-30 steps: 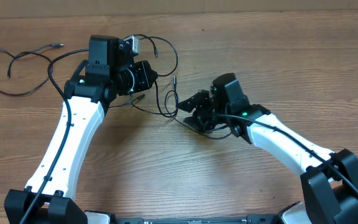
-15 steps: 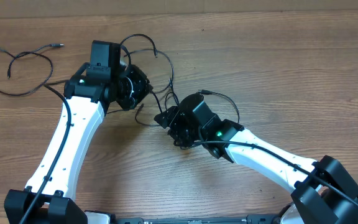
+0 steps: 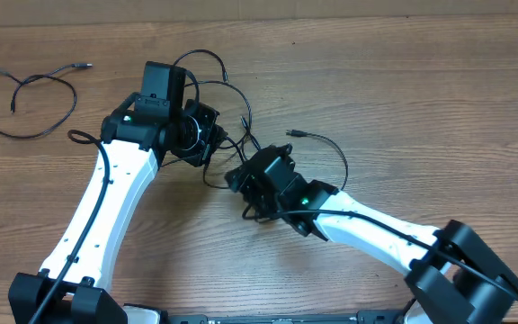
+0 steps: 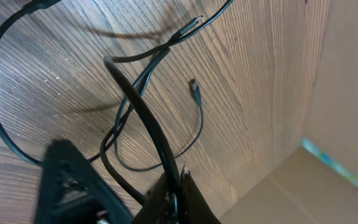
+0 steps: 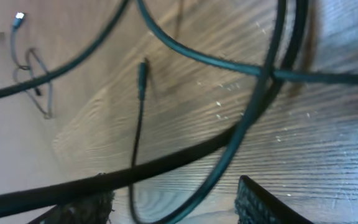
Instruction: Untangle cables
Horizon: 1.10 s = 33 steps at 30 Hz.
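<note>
Near the cables [image 3: 232,139], the right gripper [image 3: 237,176] has moved leftward

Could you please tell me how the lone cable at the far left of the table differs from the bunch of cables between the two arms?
The lone cable lies on the table in one open loop; the bunch of cables crosses over itself. The lone cable is untouched; the bunch of cables is pinched in the shut left gripper. Both are thin black cords.
</note>
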Available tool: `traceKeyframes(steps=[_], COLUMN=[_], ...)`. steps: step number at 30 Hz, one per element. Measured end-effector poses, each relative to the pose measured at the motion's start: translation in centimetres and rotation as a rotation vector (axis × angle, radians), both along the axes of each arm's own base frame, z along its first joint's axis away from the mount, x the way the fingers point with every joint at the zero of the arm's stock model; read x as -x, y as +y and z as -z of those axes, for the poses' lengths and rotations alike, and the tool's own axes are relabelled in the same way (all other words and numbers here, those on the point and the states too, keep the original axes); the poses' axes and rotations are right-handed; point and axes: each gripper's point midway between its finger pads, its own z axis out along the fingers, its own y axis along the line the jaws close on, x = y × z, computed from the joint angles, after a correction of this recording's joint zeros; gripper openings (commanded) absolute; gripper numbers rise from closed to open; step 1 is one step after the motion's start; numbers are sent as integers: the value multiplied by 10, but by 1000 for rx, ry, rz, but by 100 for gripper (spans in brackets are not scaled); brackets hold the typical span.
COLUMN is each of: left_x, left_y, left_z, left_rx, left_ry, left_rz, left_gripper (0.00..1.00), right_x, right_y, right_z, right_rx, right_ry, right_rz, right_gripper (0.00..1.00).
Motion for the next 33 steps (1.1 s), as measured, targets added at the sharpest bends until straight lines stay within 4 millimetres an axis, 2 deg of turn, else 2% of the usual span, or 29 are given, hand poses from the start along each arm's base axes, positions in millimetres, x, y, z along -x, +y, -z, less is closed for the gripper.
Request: traceKeyframes(steps=[1,3,4,5,10,14,17,18,19,23,27,30,33], left_x=[0,0,0,0,0,-4,-9,-11,-12,-18,-21,-19,-17], left_y=[0,0,0,0,1,10,23,30,34,45,42,34,28], left_z=[0,0,0,0,0,3,7,8,9,9,7,7,7], left_rx=[3,7,9,12,0,-87,-199,-253,-286,-412,-496,-552,-588], left_ry=[5,10,14,17,6,-49,-99,-118,-130,-201,-285,-340,-377], left_rz=[-7,-17,-21,-28,-12,41,76,93,104,206,376,524,621], left_gripper=[4,4,5,4,4,4,4,5,5,4,4,5,5], right_x=[2,4,5,6,8,13,20,23,23,18,12,1,-13], right_y=[1,2,2,2,3,-1,-21,-31,-33,-36,-34,-45,-54], right_z=[3,10,12,13,13,12,11,6,3,-36,-84,-102,-109], right_rx=[6,18,20,27,9,-31,-14,-5,-7,-55,-129,-149,-180], right_ry=[6,16,22,23,44,103,163,176,170,48,-108,-165,-186], right_rz=[-4,-8,-5,-10,-30,-120,-161,-180,-186,-251,-289,-265,-238], right_gripper=[57,38,16,4,4,4,4,4,4,4,4,4,4])
